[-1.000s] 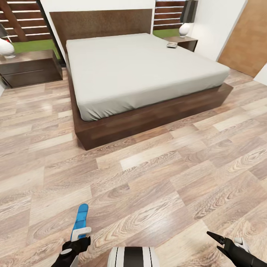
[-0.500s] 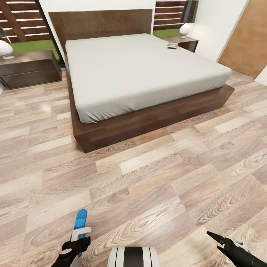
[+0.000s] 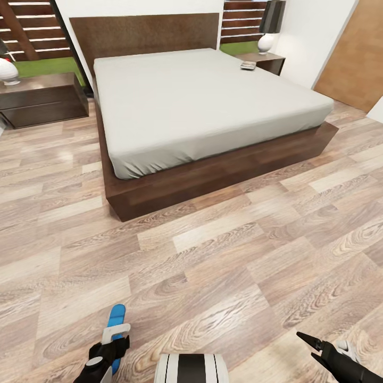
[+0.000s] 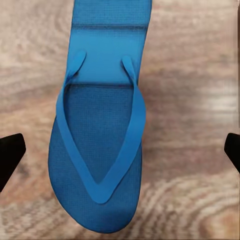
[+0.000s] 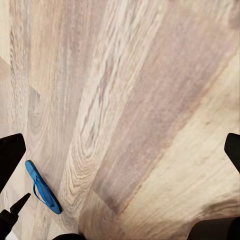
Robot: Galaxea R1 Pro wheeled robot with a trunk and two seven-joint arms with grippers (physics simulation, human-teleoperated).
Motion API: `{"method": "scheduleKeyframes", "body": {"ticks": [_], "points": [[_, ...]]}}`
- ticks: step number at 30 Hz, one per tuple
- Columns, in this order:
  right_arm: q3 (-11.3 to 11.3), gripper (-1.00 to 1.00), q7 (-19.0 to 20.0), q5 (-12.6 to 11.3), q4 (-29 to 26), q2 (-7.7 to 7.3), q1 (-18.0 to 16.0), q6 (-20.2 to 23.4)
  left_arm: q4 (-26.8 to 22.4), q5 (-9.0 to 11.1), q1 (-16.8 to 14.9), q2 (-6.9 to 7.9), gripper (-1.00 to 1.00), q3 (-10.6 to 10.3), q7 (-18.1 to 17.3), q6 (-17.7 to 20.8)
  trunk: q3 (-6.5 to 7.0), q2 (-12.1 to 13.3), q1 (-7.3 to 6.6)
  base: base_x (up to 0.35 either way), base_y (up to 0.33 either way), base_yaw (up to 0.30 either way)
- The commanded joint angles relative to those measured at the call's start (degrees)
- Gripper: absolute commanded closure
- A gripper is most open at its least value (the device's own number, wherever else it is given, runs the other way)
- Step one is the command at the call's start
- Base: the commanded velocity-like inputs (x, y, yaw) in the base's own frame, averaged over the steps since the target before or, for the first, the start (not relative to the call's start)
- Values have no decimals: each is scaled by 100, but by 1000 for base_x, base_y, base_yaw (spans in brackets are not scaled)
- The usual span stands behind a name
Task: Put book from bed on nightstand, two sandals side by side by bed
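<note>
- The left hand [image 3: 109,351], at the lower left of the head view, is open above one blue sandal [image 3: 115,325] on the floor [image 3: 213,266], not holding it.
- The right hand [image 3: 311,346], at the lower right, stands open and empty.
- The bed [image 3: 202,101] fills the upper middle.
- The book [image 3: 247,65] lies at the bed's upper right edge, just beside the nightstand [image 3: 263,60].
</note>
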Motion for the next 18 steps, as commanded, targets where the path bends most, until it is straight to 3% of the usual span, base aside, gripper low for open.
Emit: {"method": "scheduleKeyframes", "body": {"ticks": [1,14,18], "points": [[-10,-100,3,-25,0,2,-3,42,-10,39,1,0,-100,-4,16,-7,-4,-1,-1,2,1,0],[-11,-100,3,-25,0,0,0,42,-10,34,1,77,-100,-11,168,-130,-4,-1,-1,0,0,0],[-8,-100,3,-25,0,0,0,42,-10,34,1,79,-100,-10,172,-131,-92,-7,9,0,0,0]]}}
